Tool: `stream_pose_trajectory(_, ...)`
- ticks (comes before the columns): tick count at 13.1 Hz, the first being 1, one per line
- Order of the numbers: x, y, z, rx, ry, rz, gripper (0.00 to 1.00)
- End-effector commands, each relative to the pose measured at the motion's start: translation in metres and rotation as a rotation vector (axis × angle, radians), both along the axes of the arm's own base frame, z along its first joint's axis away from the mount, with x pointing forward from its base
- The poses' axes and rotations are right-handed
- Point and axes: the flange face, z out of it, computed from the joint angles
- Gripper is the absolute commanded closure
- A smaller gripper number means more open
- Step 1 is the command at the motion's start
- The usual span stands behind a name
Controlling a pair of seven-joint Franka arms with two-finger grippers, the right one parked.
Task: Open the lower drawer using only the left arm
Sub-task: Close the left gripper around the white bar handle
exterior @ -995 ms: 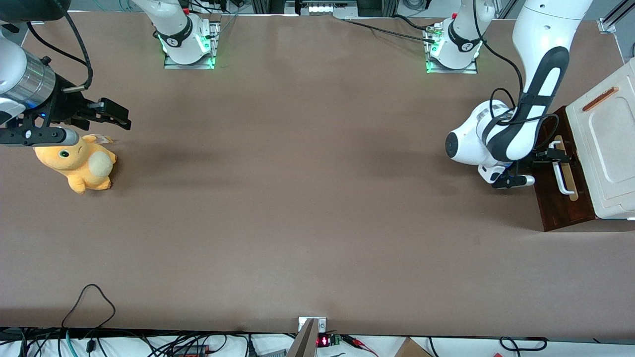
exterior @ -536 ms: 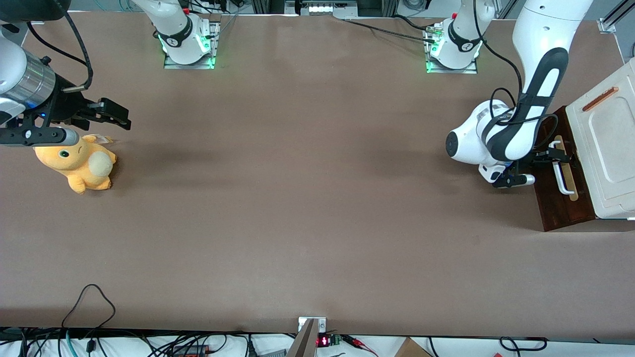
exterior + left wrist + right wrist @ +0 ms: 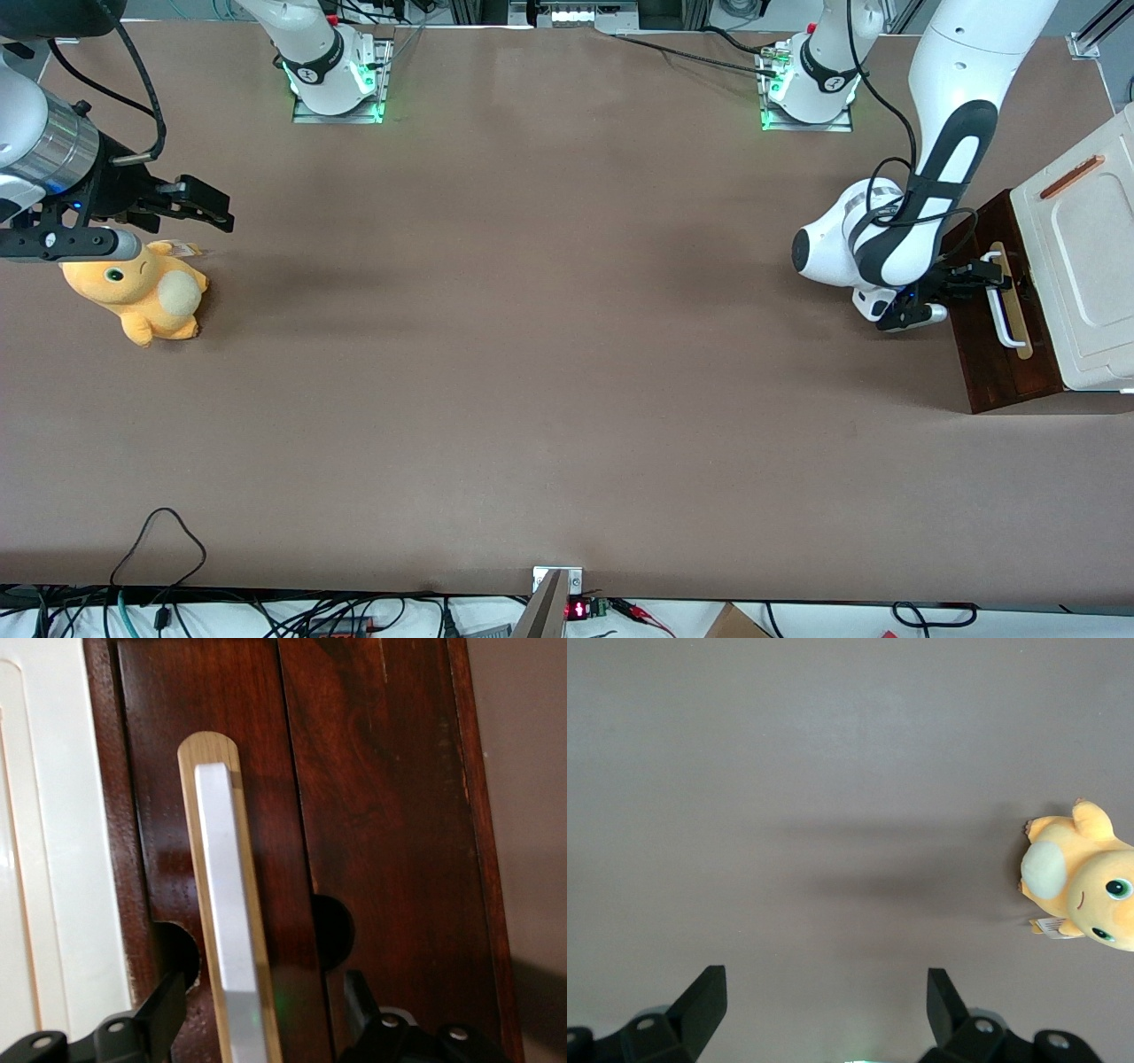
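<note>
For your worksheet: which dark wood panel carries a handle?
The drawer front next to the cream cabinet top; the open gripper straddles its handle. The other panel is bare.

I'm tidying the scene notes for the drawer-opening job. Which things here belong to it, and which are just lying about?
Belongs to the job:
- lower drawer, with its white handle
- left arm, its hand open astride the handle

Just lying about:
- orange plush toy, toward the parked arm's end of the table
- cream cabinet top, above the drawer

claw (image 3: 257, 1010) astride lower drawer (image 3: 372, 815) handle (image 3: 229, 904)
</note>
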Motion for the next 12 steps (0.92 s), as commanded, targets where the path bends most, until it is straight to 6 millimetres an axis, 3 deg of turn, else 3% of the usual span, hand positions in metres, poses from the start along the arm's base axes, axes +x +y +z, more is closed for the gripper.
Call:
stream_pose_trajectory(1, -0.0038, 0.0025, -0.0005, 0.025, -0.021, -0.018, 0.25)
stream_pose_trajectory(8, -0.0037, 0.0044, 0.0014, 0.049, -0.036, -0.032, 0.39)
stream_pose_trajectory(12, -0.0037, 0.0044, 0.0014, 0.049, -0.038, -0.032, 0.56)
